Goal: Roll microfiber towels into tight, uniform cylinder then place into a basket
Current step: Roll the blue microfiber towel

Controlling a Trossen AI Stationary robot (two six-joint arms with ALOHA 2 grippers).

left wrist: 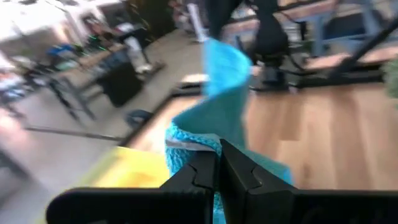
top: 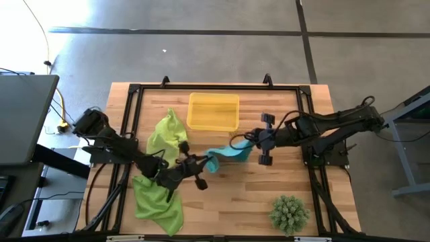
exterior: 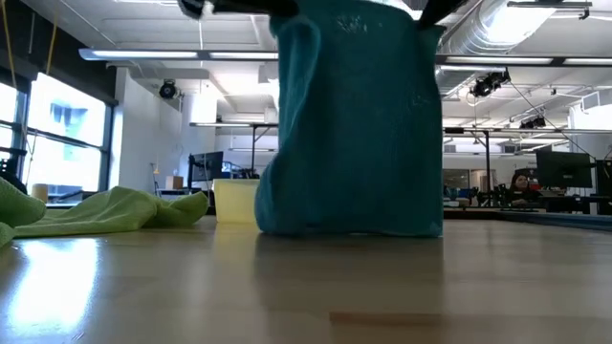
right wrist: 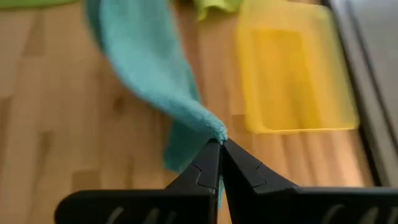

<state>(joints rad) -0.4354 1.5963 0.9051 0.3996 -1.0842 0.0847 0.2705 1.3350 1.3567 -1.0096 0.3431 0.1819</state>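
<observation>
The teal microfiber towel point(top: 226, 153) hangs between my two grippers over the middle of the table. In the low view it shows as a broad sheet point(exterior: 354, 124). My left gripper point(top: 207, 161) is shut on its left end and my right gripper point(top: 244, 143) on its right end. Two lime-green towels lie crumpled on the left, one point(top: 168, 133) beside the basket, the other point(top: 158, 202) by the near edge. The yellow basket point(top: 213, 111) stands at the far middle with nothing in it. My left gripper point(left wrist: 217, 165) pinches a bunched edge of the teal towel point(left wrist: 189, 144) between its two fingers, coming at it nearly level from the table's left. The cloth runs on from there toward the other arm. My right gripper point(right wrist: 220, 147) pinches a corner of the teal towel point(right wrist: 214, 132) at its fingertips, slanting down from the table's right. The towel hangs below the hold, and its lower edge point(exterior: 354, 229) reaches the tabletop.
A spiky green ball-shaped plant point(top: 290, 214) sits at the near right corner. A black frame point(top: 134, 91) runs around the wooden table. Bare wood lies between the teal towel and the plant.
</observation>
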